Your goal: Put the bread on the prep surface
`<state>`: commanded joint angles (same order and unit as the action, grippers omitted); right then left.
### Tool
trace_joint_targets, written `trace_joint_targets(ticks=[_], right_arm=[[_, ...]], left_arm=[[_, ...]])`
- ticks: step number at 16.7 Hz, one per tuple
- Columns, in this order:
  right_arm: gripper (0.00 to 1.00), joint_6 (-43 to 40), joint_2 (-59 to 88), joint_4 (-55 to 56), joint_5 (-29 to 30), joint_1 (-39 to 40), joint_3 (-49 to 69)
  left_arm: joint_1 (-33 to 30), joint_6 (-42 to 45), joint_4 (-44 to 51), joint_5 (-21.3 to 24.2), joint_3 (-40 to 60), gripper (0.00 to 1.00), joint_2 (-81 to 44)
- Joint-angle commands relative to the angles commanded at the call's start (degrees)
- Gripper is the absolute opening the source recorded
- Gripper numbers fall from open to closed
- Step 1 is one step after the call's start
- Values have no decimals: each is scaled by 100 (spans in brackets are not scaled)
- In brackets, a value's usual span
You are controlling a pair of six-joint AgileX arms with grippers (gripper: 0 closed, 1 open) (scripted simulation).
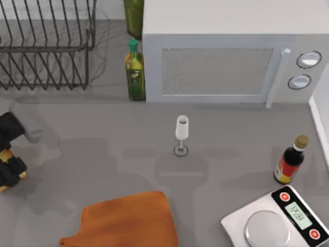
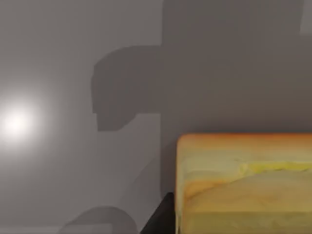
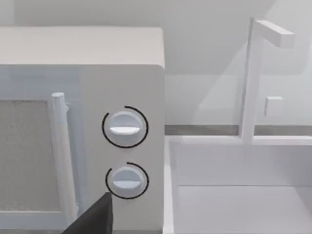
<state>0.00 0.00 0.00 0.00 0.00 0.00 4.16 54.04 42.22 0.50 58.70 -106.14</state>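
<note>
The bread, a golden-yellow block with an orange-brown crust, sits close under the left wrist camera and hangs above the grey table. My left gripper is at the table's far left edge, shut on the bread, with one dark finger beside it. The prep surface, an orange-brown wooden board with a short handle stub, lies at the front, to the right of that gripper. A dark part of my right gripper shows in front of the microwave's knobs.
A wine glass stands mid-table. At the back are a wire dish rack, an oil bottle and a microwave. A sauce bottle and a white scale stand at the right. A sink lies beside the microwave.
</note>
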Motion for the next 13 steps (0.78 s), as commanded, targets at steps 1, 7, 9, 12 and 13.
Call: trace_joint_targets(ticks=[1,7,9,12,13], right_arm=[[100,0,0,0,0,0,0],[100,0,0,0,0,0,0],[100,0,0,0,0,0,0],[100,0,0,0,0,0,0],[100,0,0,0,0,0,0]], left_arm=[[1,5,76,-2,65,0,20],[-16,5,1625,-4,966,0,522],[-15,-13,2053,-3,1253,0,713],[-19,-32,2250,-3,1403,0,846],[-19,-32,2250,-3,1403,0,846]])
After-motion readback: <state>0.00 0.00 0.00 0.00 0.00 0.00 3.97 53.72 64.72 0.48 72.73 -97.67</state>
